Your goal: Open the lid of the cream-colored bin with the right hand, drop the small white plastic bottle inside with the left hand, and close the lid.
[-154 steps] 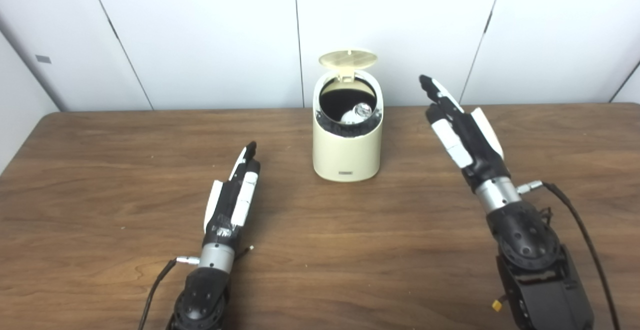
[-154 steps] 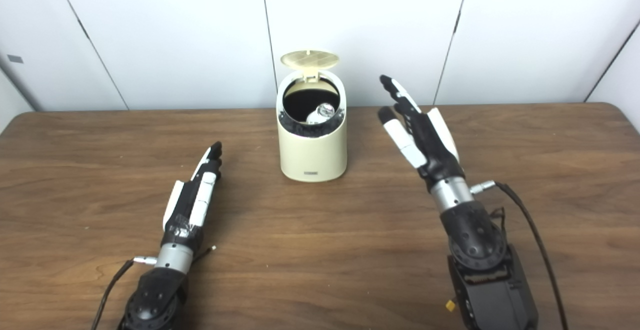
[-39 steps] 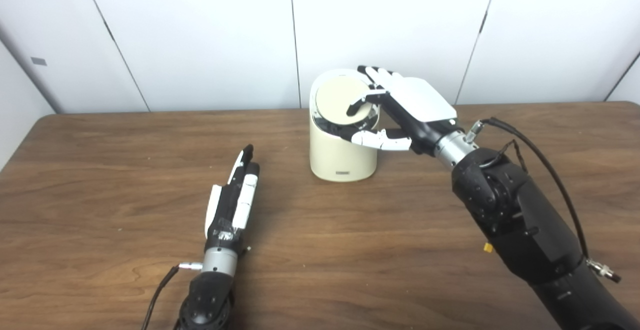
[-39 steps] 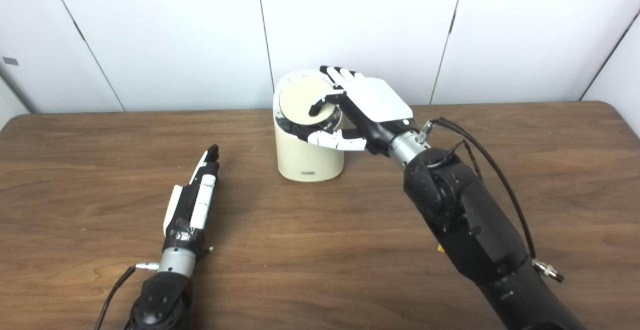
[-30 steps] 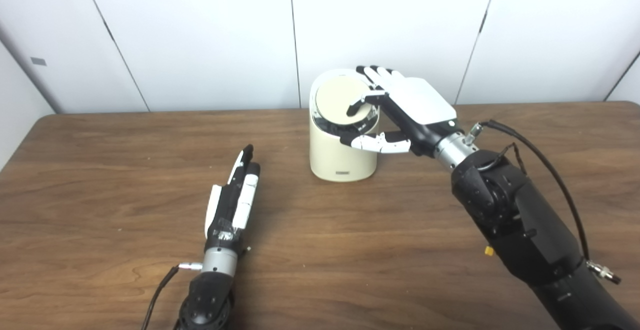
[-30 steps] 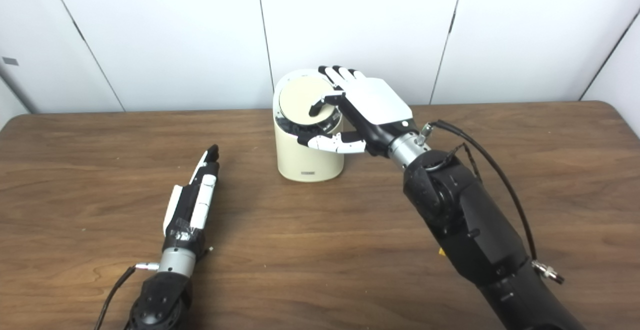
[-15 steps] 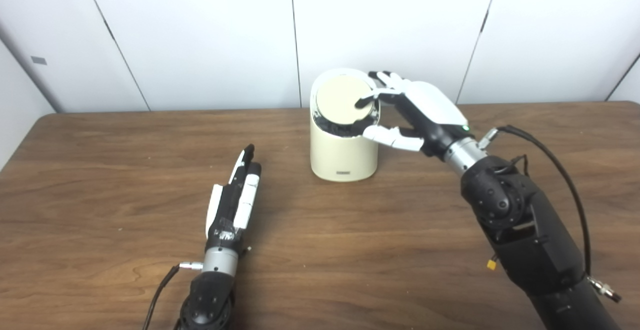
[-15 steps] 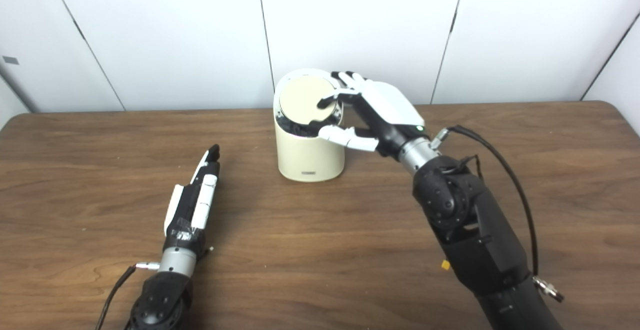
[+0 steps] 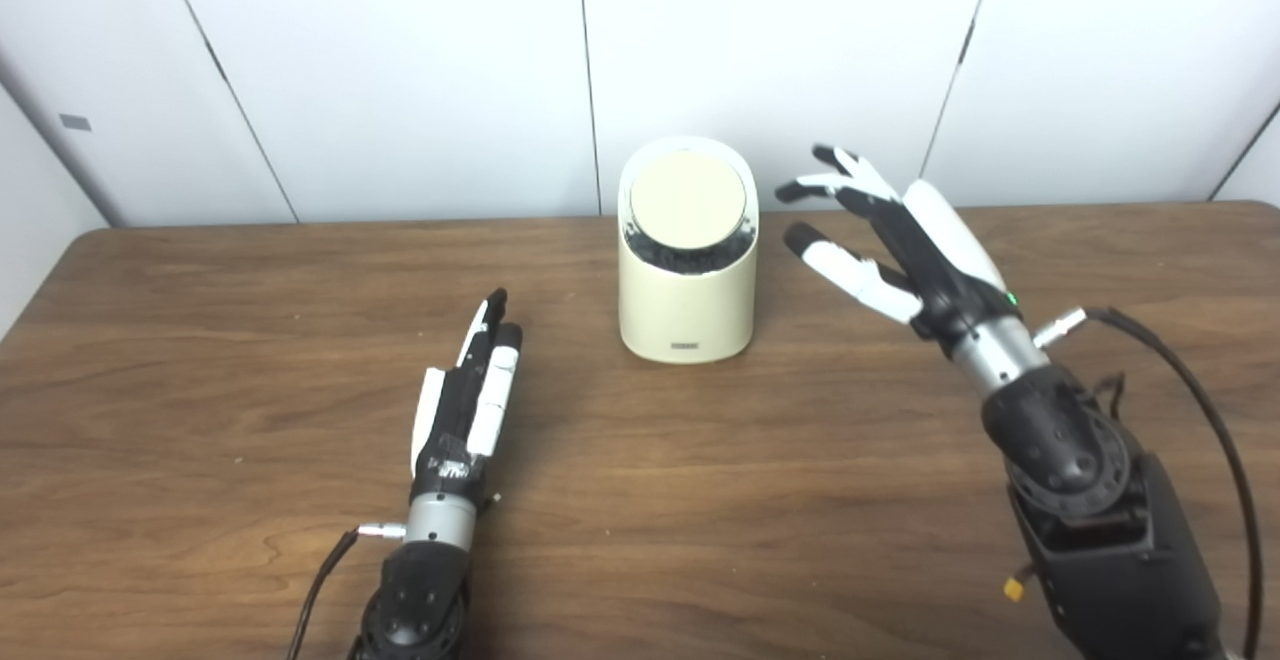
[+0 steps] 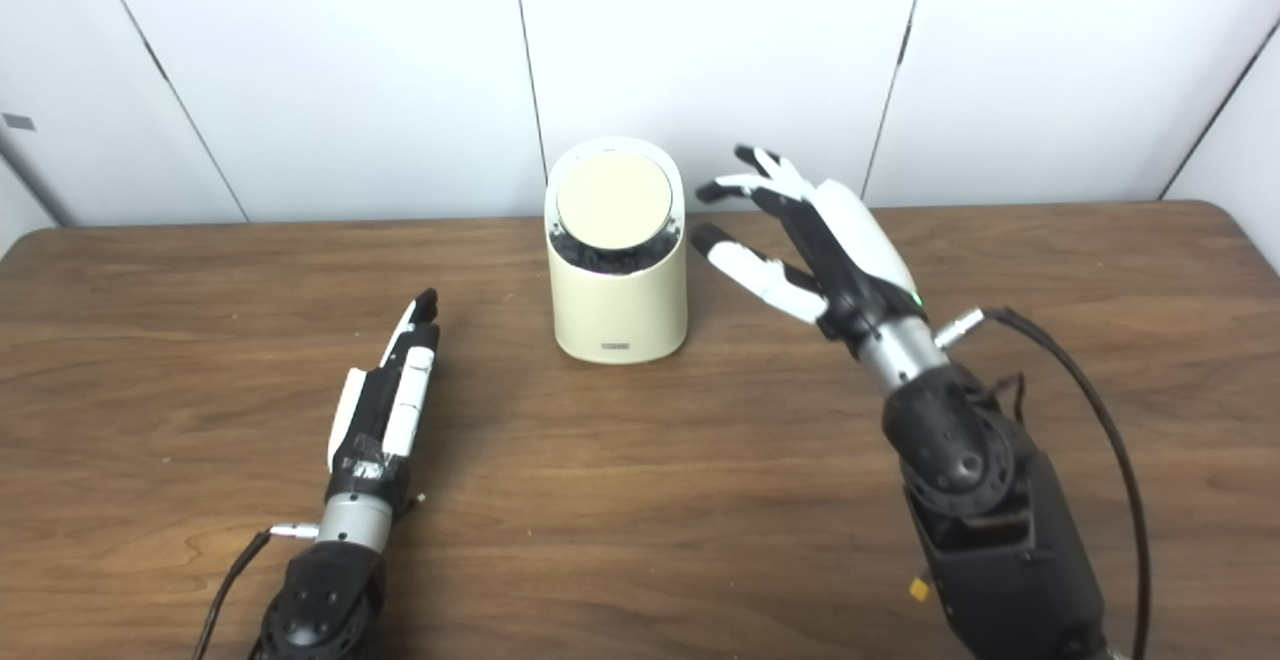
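Cream-colored bin [image 9: 686, 280], lid [image 9: 687, 198] down, stands centre frame just left of the empty, spread-fingered right hand [image 9: 900, 238]; left hand [image 9: 468, 395] hovers open, empty, lower left.

Wooden table [image 9: 700, 460], white wall panels [image 9: 400, 70]

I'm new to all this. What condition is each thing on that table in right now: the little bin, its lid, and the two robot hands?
Cream-colored bin: upright on the table, touched by neither hand.
Lid: shut, so the inside is hidden.
Right hand: open, fingers spread, raised beside the bin and holding nothing.
Left hand: open, fingers straight, low over the table, empty.
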